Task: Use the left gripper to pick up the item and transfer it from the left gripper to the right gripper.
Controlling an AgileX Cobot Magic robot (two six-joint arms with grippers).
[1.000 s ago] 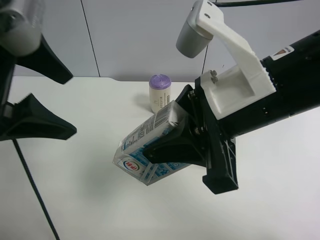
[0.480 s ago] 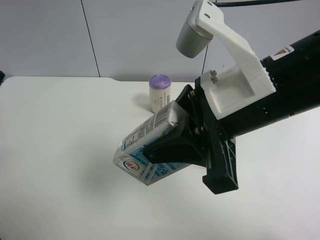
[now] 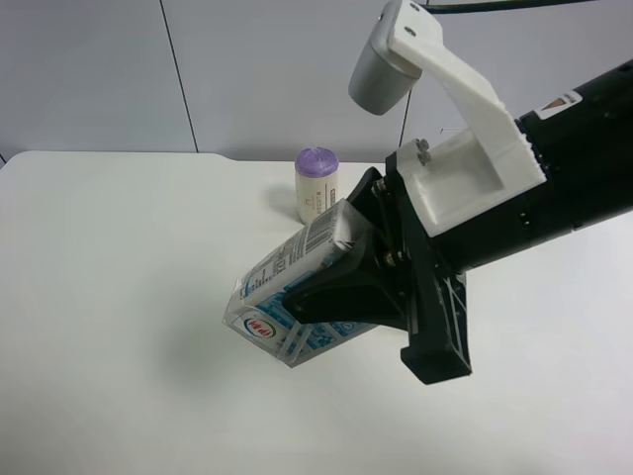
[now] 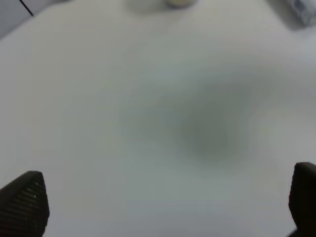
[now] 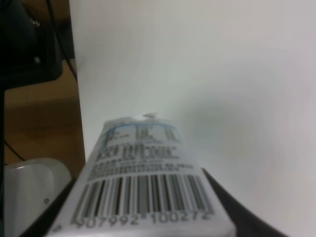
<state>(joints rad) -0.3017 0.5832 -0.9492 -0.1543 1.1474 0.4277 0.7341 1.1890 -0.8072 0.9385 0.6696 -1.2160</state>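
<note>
At the far left of the high view there is only bare white counter [image 3: 119, 297]. The left gripper [image 4: 163, 200] does not show there. Its own wrist camera finds its jaws spread wide, one black tip at each lower corner of the picture, with nothing between them but blurred counter. Towards the middle hangs the item [image 3: 282, 292], a small white-and-light-blue carton, tilted with one end low and the barcoded end high. It appears to be clear of the counter, since a soft shadow lies apart from it below. Just behind it, standing on the counter, is a cream cylinder with a purple top [image 3: 317, 183], near but not touching. To the right comes the right gripper [image 3: 331, 267], under its white bracket [image 3: 475, 139], its jaws clenched on the carton across the two broad faces. One black finger [image 3: 356, 297] crosses the near face, and the right wrist view looks along the barcode panel with a dark finger on each side. With the carton in the right jaws and the left ones free, the hand-over looks complete. The carton should be light, though I cannot tell whether it is full, with thin card walls that dent under a hard squeeze and a glossy print that could slide. The flat broad faces at mid-body are the sound place to hold it, away from the folded ends and seams.
</note>
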